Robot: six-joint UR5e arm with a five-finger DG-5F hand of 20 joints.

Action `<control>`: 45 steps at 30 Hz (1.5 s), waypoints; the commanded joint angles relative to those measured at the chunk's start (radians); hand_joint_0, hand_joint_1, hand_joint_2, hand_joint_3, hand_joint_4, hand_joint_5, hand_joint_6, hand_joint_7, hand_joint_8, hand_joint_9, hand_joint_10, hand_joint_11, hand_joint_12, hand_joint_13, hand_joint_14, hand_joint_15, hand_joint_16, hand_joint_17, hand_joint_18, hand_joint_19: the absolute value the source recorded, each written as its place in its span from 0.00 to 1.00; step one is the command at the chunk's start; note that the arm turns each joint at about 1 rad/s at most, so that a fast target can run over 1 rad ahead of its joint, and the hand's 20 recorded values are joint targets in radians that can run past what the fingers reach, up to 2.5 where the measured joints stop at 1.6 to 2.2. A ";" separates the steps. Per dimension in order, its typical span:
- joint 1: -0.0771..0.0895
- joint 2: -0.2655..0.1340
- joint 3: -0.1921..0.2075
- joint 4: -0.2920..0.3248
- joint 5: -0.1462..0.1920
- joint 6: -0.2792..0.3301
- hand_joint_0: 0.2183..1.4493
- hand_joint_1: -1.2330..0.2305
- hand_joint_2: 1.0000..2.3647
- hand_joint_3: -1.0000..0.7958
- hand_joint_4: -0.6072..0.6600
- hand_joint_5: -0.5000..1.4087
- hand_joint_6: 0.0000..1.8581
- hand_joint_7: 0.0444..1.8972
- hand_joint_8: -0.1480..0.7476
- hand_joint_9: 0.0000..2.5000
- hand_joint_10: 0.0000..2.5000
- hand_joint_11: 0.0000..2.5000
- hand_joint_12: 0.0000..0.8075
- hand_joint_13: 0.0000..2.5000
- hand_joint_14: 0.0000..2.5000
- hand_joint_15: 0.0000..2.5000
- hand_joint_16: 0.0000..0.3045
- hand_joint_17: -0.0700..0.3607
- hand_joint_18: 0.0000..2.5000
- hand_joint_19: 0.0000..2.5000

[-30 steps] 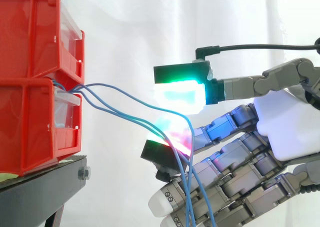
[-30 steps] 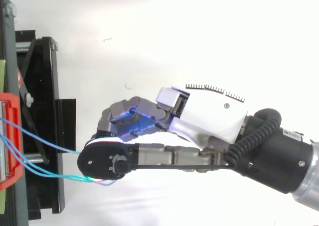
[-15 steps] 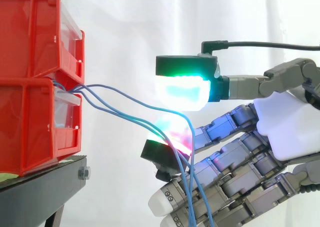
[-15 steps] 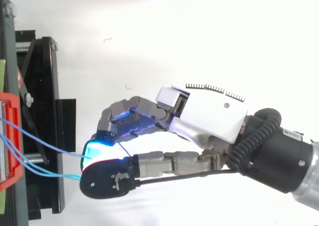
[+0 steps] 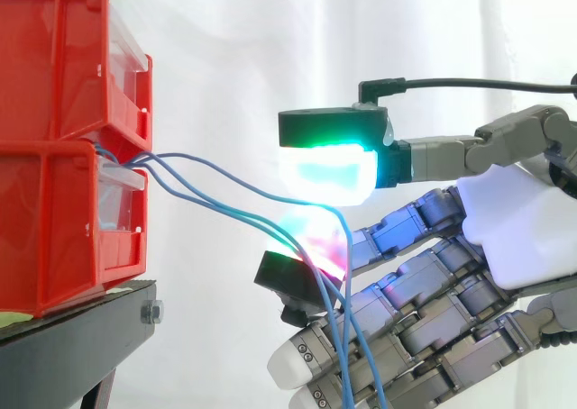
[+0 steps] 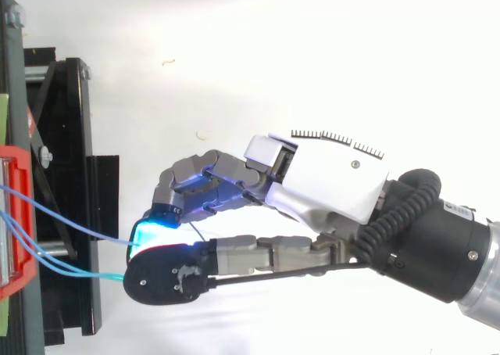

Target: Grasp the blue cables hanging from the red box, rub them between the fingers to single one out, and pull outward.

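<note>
Several thin blue cables (image 5: pixel 343 337) come out between the two stacked red bins (image 5: pixel 54 220) and sag rightward to my hand (image 5: pixel 523 229). They lie across a finger pad glowing red and magenta (image 5: pixel 311 242), then hang down in front of the curled lower fingers. The thumb pad (image 5: pixel 329 170), glowing green and cyan, sits just above them, not yet pinching them against that finger. From above, the cables (image 6: pixel 78 272) run from the red bin (image 6: pixel 16 214) and end under the thumb of my hand (image 6: pixel 328 183).
The bins stand on a black stand (image 5: pixel 81 337) at the left, with its frame (image 6: pixel 66 175) seen from above. A white curtain hangs behind. The arm reaches in from the right.
The thumb has slid sideways across the finger pad over the cables, then eased slightly back. The cables and bins have stayed where they were.
</note>
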 commanded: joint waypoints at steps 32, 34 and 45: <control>-0.002 0.020 0.000 -0.017 0.026 -0.166 0.36 0.34 0.02 0.43 0.54 0.15 0.47 0.60 0.57 0.22 0.00 0.10 0.54 0.10 0.00 0.00 0.18 0.45 0.00 0.06; -0.005 0.020 -0.002 -0.024 0.021 -0.179 0.36 0.35 0.02 0.44 0.54 0.15 0.47 0.60 0.57 0.21 0.00 0.09 0.53 0.10 0.00 0.00 0.19 0.46 0.00 0.05; -0.011 0.081 -0.153 0.083 0.002 -0.207 0.36 0.35 0.02 0.45 0.53 0.15 0.47 0.62 0.57 0.21 0.00 0.08 0.51 0.09 0.00 0.00 0.18 0.44 0.00 0.03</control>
